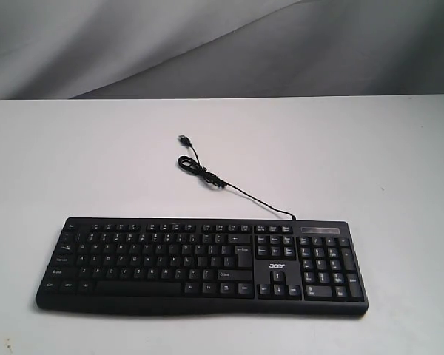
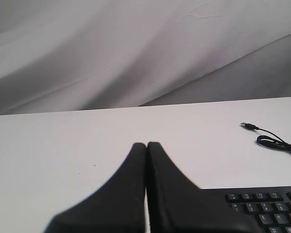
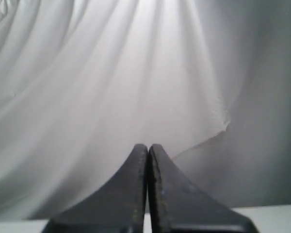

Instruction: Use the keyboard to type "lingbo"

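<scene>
**One wide black plastic keyboard (image 1: 200, 266) with white key legends lies flat on the white table (image 1: 370, 155), toward the near side in the exterior view.**

Its long edges run parallel to the table's far edge. Bare tabletop lies open behind it and off both of its ends, with only a narrow strip in front. One thin black cable (image 1: 240, 192) leaves the back edge above the arrow keys, makes one small loop, and ends in one loose plug (image 1: 183, 138) on the table, well apart from the keys. A grey draped cloth (image 1: 207, 44) hangs behind the table. There are two grippers, each seen in its own wrist view. The black left gripper (image 2: 146, 145) has its fingers pressed together on nothing, and a keyboard corner shows beside it. The black right gripper (image 3: 148, 146) is likewise closed and empty, facing the cloth.
</scene>
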Tool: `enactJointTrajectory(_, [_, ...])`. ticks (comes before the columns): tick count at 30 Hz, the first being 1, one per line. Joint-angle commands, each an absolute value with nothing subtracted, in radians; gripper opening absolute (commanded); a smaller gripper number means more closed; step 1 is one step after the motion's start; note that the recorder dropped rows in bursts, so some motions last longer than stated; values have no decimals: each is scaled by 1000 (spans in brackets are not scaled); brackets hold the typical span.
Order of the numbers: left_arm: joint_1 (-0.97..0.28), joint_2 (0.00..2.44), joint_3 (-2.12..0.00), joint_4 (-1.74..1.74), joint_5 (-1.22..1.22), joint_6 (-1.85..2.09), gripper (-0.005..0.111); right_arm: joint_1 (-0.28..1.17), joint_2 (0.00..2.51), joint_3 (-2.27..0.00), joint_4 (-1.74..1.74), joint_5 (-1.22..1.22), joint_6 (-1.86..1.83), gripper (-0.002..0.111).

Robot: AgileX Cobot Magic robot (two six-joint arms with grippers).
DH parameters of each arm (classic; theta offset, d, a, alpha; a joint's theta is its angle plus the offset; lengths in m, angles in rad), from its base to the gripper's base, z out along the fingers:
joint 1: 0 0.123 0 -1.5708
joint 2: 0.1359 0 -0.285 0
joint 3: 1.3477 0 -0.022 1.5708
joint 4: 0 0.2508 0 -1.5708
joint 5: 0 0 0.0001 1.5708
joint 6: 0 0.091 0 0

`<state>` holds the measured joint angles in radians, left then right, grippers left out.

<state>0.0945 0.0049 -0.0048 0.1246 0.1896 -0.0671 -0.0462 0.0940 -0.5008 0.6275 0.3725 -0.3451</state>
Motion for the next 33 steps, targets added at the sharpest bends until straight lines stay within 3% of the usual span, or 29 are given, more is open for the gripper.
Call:
enactJointTrajectory(1, [89,0,0,125,183,-69,1,-53,87,-497,312,573,-180,0])
enactJointTrajectory(5, [89,0,0,125,183,-69,1,-53,85,-495,85,638,-34,0])
enactJointTrajectory(13, [89,0,0,125,183,-69,1,-53,57,-482,-51,544,91,0])
enactJointTrajectory(23, [89,0,0,125,183,-69,1,-53,13,-184,-112,243,87,0])
enactJointTrajectory(33, [89,0,0,125,183,-69,1,-59,0,-36,-112,220,18,0])
